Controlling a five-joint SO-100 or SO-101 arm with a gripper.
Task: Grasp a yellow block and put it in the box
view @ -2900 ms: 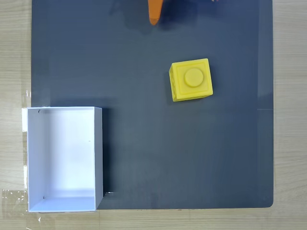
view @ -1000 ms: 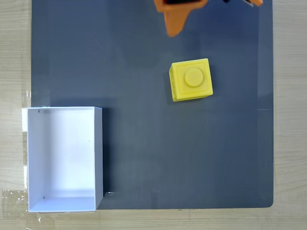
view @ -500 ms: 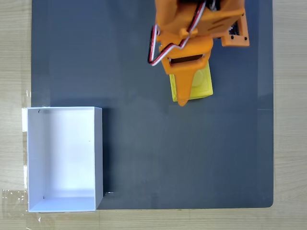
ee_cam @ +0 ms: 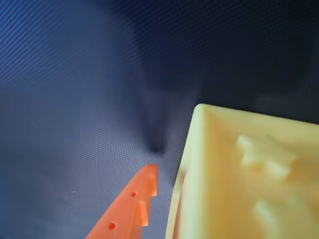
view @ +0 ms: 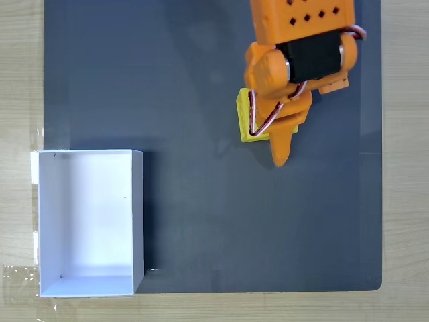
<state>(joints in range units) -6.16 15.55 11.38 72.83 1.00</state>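
One orange tool [view: 281, 157] hangs over the yellow block [view: 245, 121] in the fixed view, covering most of it, so just the block's left edge shows on the dark mat [view: 201, 221]. In the wrist view one orange finger [ee_cam: 132, 206] sits just beside the block's [ee_cam: 249, 184] left wall; whether they touch, or how wide the tool stands, cannot be told. The white box [view: 138, 215] lies well apart, at the mat's lower left, on the dark mat

arm hides most of the yellow block [view: 245, 121]
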